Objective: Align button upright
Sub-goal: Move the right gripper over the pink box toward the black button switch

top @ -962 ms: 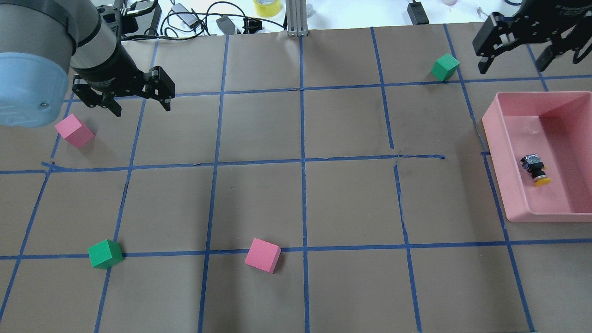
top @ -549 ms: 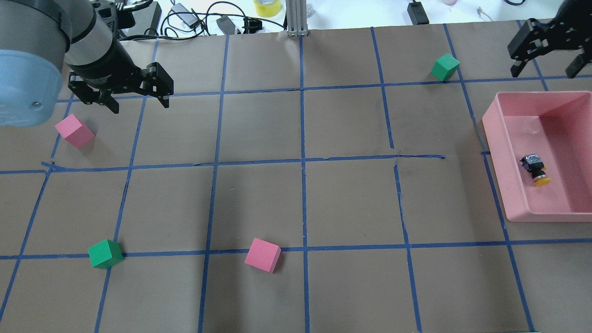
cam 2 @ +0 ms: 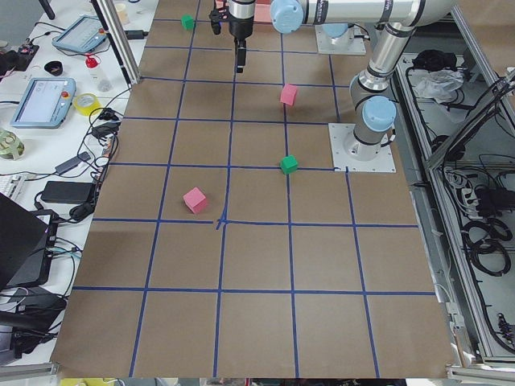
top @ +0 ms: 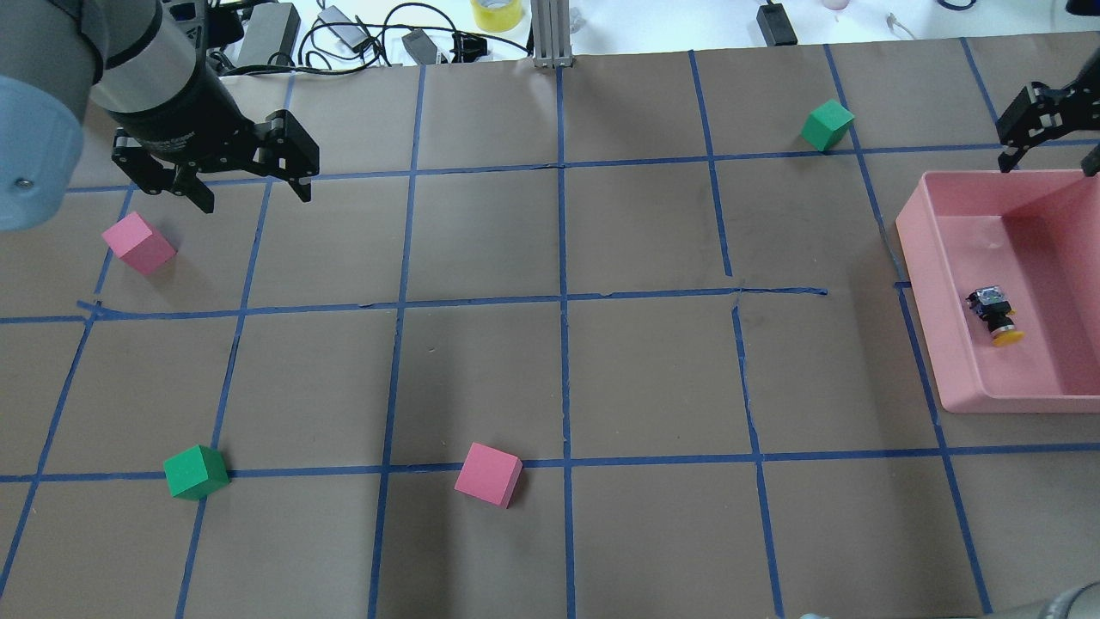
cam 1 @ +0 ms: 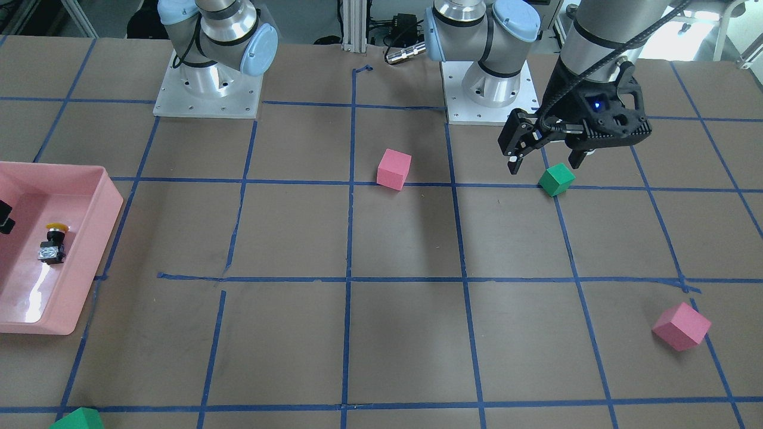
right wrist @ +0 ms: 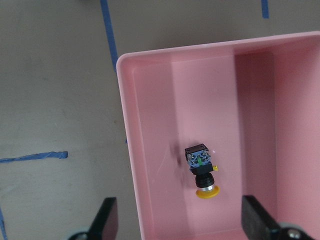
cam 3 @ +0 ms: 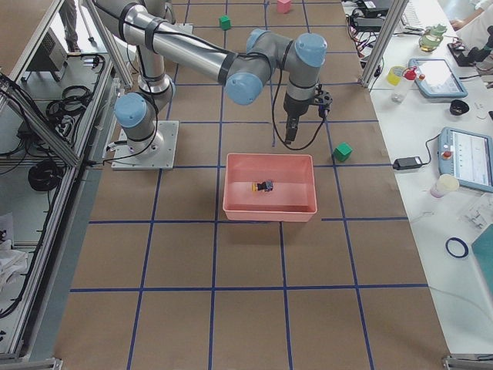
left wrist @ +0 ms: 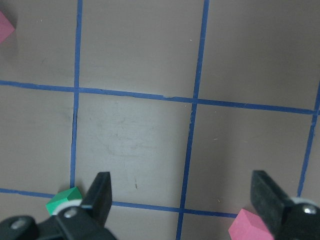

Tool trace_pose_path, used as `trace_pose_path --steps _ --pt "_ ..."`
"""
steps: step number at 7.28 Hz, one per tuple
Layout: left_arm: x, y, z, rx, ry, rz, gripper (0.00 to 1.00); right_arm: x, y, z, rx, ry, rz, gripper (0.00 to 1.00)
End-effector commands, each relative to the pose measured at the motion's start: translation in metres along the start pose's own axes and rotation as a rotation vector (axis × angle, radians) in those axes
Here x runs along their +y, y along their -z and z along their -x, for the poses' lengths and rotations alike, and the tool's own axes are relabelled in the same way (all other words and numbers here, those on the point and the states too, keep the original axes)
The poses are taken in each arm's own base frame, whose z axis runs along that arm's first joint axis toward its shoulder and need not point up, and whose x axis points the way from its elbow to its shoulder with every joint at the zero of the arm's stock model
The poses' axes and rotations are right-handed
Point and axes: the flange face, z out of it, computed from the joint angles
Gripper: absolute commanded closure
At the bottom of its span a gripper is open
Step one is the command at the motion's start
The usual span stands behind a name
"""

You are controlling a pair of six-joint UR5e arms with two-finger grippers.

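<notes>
The button (top: 995, 316) lies on its side in the pink tray (top: 924, 258), yellow cap toward the robot and silvery base away. It also shows in the right wrist view (right wrist: 201, 172) and the front-facing view (cam 1: 52, 244). My right gripper (top: 1048, 162) is open and empty, hanging over the tray's far rim, short of the button; in the right wrist view (right wrist: 182, 225) its fingers flank the button from above. My left gripper (top: 254, 199) is open and empty at the far left, above the table next to a pink cube (top: 137, 243).
A green cube (top: 828, 125) sits just left of the right gripper, beyond the tray. Another green cube (top: 196, 471) and pink cube (top: 488, 474) lie near the table's front. Cables and a tape roll (top: 497, 13) lie past the far edge.
My right gripper has moved right and lower, from beside the far green cube to above the tray's far rim. My left gripper has drifted slightly back. The button has not moved.
</notes>
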Motion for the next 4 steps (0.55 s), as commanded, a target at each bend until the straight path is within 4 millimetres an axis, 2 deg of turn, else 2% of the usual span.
trace_pose_path --steps 1,2,3,4 --pt "0.003 0.005 0.003 -0.022 0.002 -0.009 0.0 -0.001 -0.035 -0.018 -0.008 0.05 0.003 0.11" --pt "0.007 0.022 0.002 -0.006 0.007 -0.044 0.0 -0.002 -0.038 -0.026 -0.006 0.044 -0.004 0.11" --pt "0.01 0.036 0.002 -0.001 0.007 -0.073 0.0 -0.005 -0.054 -0.031 -0.007 0.085 -0.004 0.11" --pt "0.015 0.035 0.002 0.0 0.0 -0.068 0.0 -0.004 -0.059 -0.039 -0.009 0.088 -0.003 0.1"
